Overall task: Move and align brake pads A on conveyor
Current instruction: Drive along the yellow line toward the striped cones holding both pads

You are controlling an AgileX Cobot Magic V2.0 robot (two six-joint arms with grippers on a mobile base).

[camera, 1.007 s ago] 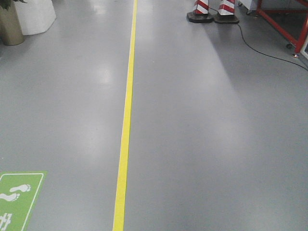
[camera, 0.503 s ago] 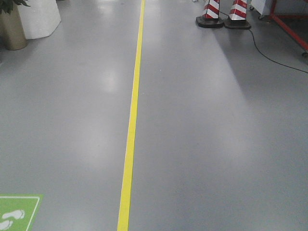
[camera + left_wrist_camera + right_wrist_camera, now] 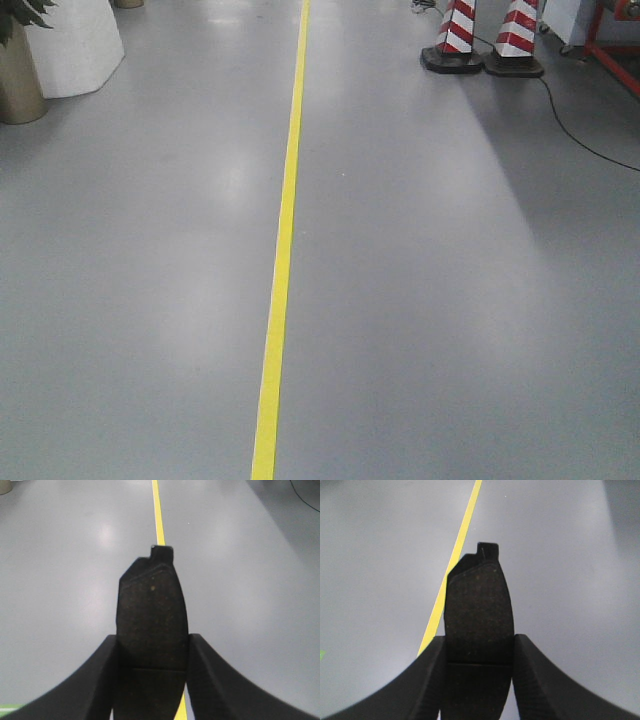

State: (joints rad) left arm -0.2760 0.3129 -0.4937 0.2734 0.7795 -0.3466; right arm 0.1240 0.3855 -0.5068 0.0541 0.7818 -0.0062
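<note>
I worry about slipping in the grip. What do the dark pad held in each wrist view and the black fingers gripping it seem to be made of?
The dark curved brake pad in the left gripper looks like matte, grainy pressed friction material with pale flecks. The pad in the right gripper looks the same. The black gripper fingers seem to be moulded plastic or rubber, finely ribbed, which probably helps the hold.

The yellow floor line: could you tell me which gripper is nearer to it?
Left. The left gripper hangs directly over the yellow line; the right gripper sits just right of it.

Soft overhead glare on glossy grey floor [image 3: 420,300]; slightly hazy views.
</note>
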